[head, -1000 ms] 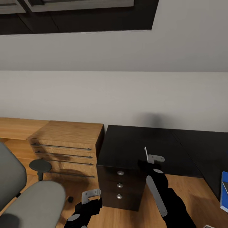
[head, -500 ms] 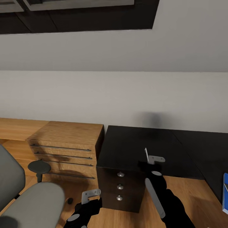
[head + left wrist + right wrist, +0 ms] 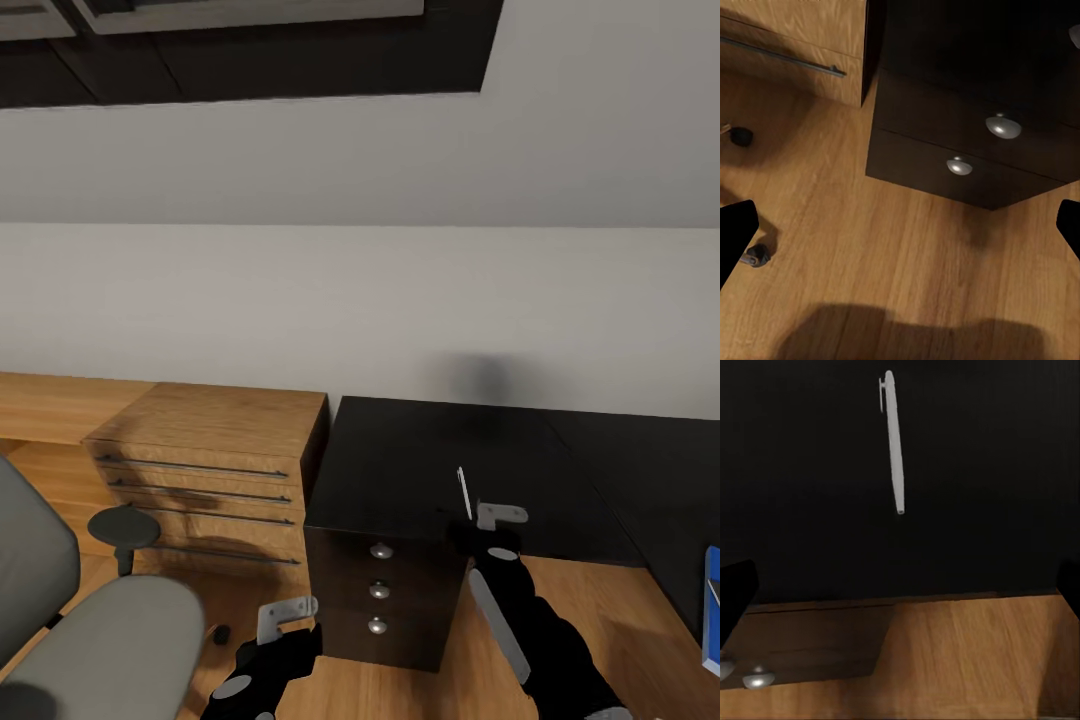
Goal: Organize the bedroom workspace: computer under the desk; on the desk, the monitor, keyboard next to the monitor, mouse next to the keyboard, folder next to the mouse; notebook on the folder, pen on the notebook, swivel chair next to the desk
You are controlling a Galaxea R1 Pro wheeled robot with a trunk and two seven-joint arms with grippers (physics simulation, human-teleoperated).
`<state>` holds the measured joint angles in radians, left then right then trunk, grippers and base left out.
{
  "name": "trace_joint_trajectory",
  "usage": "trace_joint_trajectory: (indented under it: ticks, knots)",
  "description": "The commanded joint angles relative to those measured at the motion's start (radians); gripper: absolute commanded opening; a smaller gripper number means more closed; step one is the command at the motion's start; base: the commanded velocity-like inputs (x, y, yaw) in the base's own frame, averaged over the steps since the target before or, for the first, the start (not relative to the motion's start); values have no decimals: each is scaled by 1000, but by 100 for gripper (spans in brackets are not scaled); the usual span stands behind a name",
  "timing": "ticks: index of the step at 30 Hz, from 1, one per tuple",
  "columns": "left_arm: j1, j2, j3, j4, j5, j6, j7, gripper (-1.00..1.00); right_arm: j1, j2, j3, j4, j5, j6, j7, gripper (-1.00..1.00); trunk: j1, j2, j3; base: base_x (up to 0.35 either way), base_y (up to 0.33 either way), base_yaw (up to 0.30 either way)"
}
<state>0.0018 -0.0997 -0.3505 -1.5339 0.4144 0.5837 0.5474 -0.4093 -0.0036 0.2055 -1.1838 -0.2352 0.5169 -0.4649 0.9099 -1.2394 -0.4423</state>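
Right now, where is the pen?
The pen lies on the desk's black top near its front edge, above the drawer unit, just ahead of the right gripper.

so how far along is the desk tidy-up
Looks done: the blue folder seems to lie on the desk at the head view's right edge, off the swivel chair. In hand: the pen lies on the bare desk top ahead of the open right claw, not on a notebook. Left: stacking the pen, bringing the chair over; monitor, keyboard and mouse can't be judged here.
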Motion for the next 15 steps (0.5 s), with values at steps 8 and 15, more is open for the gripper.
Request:
trace_joint_trajectory:
  ticks: [8, 15]
  knots:
    - [0, 0, -1, -3, 10, 0, 11, 100, -277, -17, 2, 349, 8, -61, 71, 100, 0, -1, -1, 0, 0, 0]
    - [0, 0, 0, -5, 9, -1, 11, 100, -529, -19, 2, 752, 25, -186, 184, 100, 0, -1, -1, 0, 0, 0]
